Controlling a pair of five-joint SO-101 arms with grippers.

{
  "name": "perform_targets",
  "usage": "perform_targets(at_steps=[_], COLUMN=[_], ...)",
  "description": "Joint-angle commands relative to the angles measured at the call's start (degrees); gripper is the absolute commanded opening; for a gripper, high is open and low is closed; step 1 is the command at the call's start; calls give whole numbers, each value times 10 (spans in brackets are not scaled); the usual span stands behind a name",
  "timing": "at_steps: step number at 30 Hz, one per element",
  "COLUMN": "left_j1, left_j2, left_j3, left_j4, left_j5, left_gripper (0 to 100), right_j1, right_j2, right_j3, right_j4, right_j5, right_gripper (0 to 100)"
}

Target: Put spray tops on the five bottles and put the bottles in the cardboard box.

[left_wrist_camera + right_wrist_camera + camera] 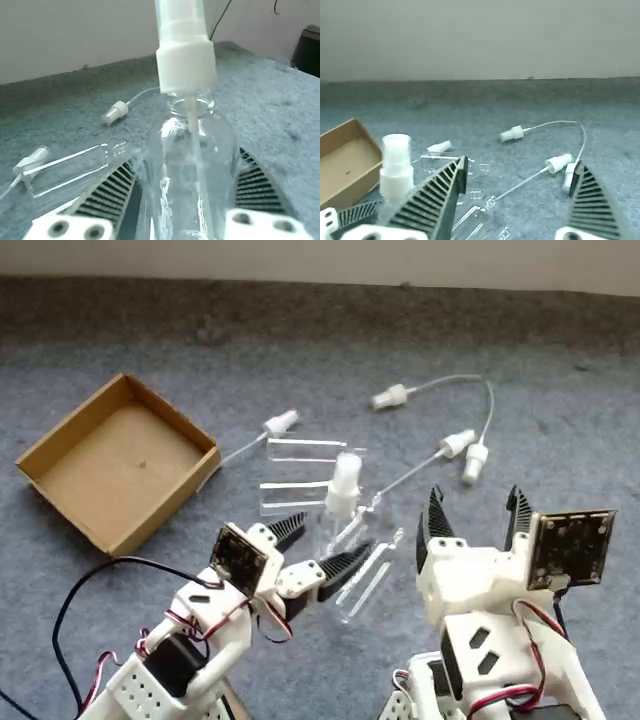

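A clear bottle (338,523) stands upright between the fingers of my left gripper (330,538), which is shut on it. A white spray top (185,55) sits on the bottle's neck with its tube running down inside the bottle (192,170); the neck's rim shows just under the cap. My right gripper (475,502) stands open and holds nothing, to the right of the bottle. Other clear bottles lie flat by the held one (305,450) (288,495) (365,578). Loose spray tops (282,422) (392,397) (457,443) lie farther back. The cardboard box (60,440) sits open at the left.
Another spray top (475,462) lies just beyond my right gripper's fingertips, its thin tube arching to the back. A black cable (75,610) loops on the grey carpet beside the left arm. Bare carpet stretches at the back and far right.
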Motion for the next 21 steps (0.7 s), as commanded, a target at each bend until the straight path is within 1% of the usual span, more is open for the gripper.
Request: perform_targets(at_steps=[1,5,7,13,15,17,21], left_j1=[-50,-119,-135,-131,-132,-133,-136], left_j2=[-10,-9,-9,-9,-9,-9,-9], left_j3=[12,11,11,11,11,11,11], left_j4=[-49,-147,-174,-214,-215,-215,-215], left_j5=[-6,-5,-6,-6,-6,-6,-6], left_gripper=[119,119,119,119,119,119,119], right_j1=[14,15,15,15,15,14,14], right_j2=[3,2,2,2,2,2,2], right_j3=[-10,45,89,262,310,347,380], right_j4=[-3,-41,-60,-153,-188,-217,-269], right_j5=[4,4,2,-1,-1,-1,-1], right_gripper=[296,296,296,296,294,260,107])
